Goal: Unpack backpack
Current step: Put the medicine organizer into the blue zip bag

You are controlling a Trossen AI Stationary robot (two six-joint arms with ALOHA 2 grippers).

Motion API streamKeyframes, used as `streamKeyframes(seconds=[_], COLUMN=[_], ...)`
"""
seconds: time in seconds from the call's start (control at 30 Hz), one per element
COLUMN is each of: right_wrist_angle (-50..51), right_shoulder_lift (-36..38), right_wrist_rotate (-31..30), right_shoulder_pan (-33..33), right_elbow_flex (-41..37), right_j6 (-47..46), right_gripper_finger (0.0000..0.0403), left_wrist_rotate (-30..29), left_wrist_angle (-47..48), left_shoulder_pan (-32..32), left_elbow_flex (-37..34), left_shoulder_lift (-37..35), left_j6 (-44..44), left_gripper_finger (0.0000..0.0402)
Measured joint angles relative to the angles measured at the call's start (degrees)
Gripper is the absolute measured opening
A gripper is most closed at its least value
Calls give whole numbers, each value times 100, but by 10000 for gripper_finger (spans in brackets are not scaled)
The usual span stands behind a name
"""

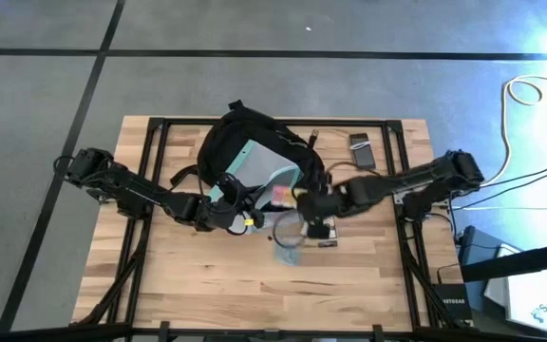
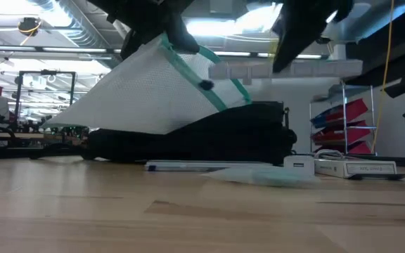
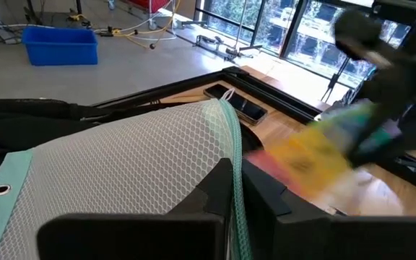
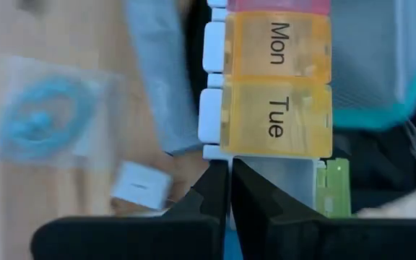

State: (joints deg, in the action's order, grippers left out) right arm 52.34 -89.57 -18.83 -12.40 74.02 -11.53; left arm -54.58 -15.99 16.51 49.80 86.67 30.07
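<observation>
The black backpack lies at the table's far middle. A translucent mesh pouch with teal edging slants up from it; its low end rests on the backpack. My left gripper is shut on the pouch's raised end. To its right my right gripper is shut on a coloured weekly pill box and holds it in the air over the backpack's near side. My left gripper pinches the pouch's teal-edged rim between its two fingers, coming nearly level from the table's left. The held end is raised and the pouch slopes down onto the backpack. My right gripper pinches the pill box at the compartment after the yellow "Tue" one, on the side with the white latches. The fingers slant down from above and lie across the long box. The box hangs about level, clear of the table.
On the wood near the grippers lie a clear bag with a blue cable, a small white charger and a flat white box. A dark phone lies at the far right. The near half of the table is bare wood.
</observation>
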Motion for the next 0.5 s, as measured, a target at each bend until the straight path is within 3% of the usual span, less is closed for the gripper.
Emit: streamKeyframes(seconds=[0.33,0.5], right_wrist_angle=[146,-511], right_shoulder_lift=[-932,-1352], right_wrist_rotate=[359,339], right_shoulder_pan=[800,841], right_elbow_flex=[826,1289], right_j6=[531,1247], right_gripper_finger=[0,0], left_wrist_rotate=[38,39], left_wrist_angle=[4,13], left_shoulder_pan=[4,4], left_elbow_flex=[0,0], left_shoulder_lift=[0,0], left_j6=[6,-5], left_gripper_finger=[6,6])
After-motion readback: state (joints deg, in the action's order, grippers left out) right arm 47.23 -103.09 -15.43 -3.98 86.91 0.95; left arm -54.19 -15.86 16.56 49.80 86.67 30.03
